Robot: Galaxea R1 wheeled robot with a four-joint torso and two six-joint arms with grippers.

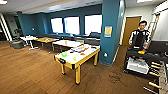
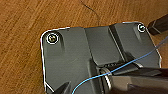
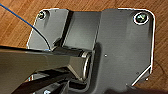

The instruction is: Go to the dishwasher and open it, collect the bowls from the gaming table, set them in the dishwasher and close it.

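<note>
Several bright bowls [image 1: 64, 54] sit on the gaming table [image 1: 75, 65]; whether either claw is spread, I cannot tell

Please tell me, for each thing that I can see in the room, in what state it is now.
gaming table: standing upright on the wooden floor, small items on its white top
green bowl: resting upright on the table top
orange-red bowl: lying on the table top
brown door: closed
person: standing behind dark equipment

Both wrists hang low over wooden floor — dark plates facing down, fingers indiscernible.
</note>
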